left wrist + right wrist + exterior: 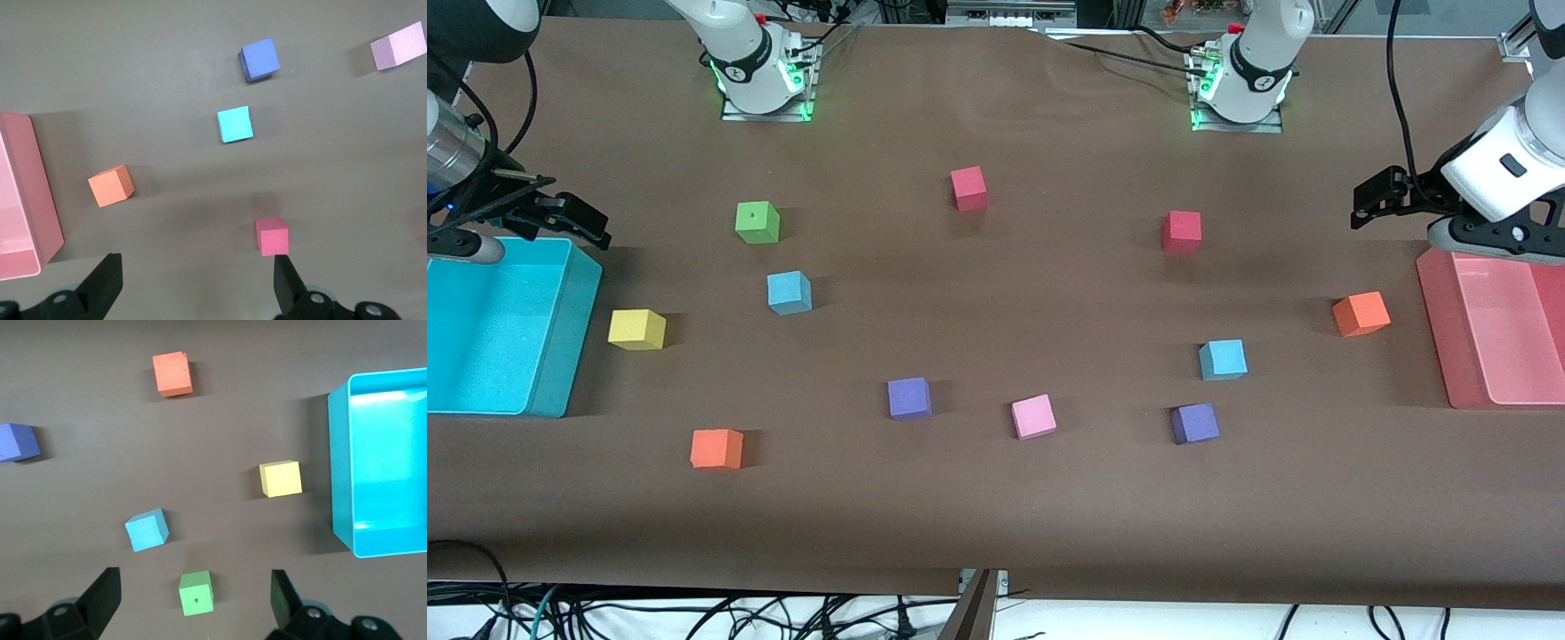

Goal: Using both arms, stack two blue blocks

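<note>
Two light sky-blue blocks lie apart on the brown table. One [789, 292] is toward the right arm's end and also shows in the right wrist view [147, 529]. The other [1223, 359] is toward the left arm's end and also shows in the left wrist view [235, 125]. My right gripper [574, 218] [194, 577] hangs open and empty beside the cyan bin, over a green cube. My left gripper [1374, 197] [197, 261] hangs open and empty beside the pink tray.
A cyan bin [560, 356] and a pink tray [1440, 338] stand at the table's ends. Loose cubes: green [757, 222], yellow [637, 329], two orange [716, 448] [1360, 314], two red [968, 188] [1181, 231], two purple [909, 397] [1194, 423], pink [1033, 416].
</note>
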Motion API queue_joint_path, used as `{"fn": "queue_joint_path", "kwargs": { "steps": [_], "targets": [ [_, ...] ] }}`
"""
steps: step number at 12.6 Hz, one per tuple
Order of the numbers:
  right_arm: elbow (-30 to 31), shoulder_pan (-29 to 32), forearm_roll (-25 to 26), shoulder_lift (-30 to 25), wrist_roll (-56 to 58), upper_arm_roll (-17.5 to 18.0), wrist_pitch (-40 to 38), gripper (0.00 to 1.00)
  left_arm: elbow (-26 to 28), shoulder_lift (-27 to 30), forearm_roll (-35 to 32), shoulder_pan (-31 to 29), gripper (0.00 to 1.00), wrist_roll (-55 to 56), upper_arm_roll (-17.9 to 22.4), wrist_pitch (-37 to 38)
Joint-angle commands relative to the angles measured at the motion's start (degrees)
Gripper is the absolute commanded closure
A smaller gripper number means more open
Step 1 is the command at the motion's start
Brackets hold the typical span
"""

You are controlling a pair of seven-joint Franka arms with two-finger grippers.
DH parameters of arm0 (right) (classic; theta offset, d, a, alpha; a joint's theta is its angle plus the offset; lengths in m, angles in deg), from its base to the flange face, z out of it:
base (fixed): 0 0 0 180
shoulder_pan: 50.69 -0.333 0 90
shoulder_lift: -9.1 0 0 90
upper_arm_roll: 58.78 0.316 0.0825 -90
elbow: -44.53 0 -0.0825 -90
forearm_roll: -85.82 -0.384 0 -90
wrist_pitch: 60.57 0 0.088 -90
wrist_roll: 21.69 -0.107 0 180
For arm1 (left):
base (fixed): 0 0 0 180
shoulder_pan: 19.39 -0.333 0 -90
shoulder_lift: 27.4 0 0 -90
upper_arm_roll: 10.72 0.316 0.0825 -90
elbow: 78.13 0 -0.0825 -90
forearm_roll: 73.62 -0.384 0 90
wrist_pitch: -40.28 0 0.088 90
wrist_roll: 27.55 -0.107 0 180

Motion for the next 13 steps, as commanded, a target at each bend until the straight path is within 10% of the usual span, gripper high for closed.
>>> {"fn": "queue_joint_path", "kwargs": {
  "steps": [1,13],
  "targets": [
    [-1.12,-0.83,-1.62,0.25,0.75,-0.92,-1.40,0.01,-1.94,-0.79,1.24,0.00,0.00,0.49,0.12,1.62],
    [0.63,-1.10,-1.62,0.25,1.11,0.14,-4.22,0.01,-2.02,-0.79,1.33,0.00,0.00,0.58,0.12,1.62]
  ]
}}
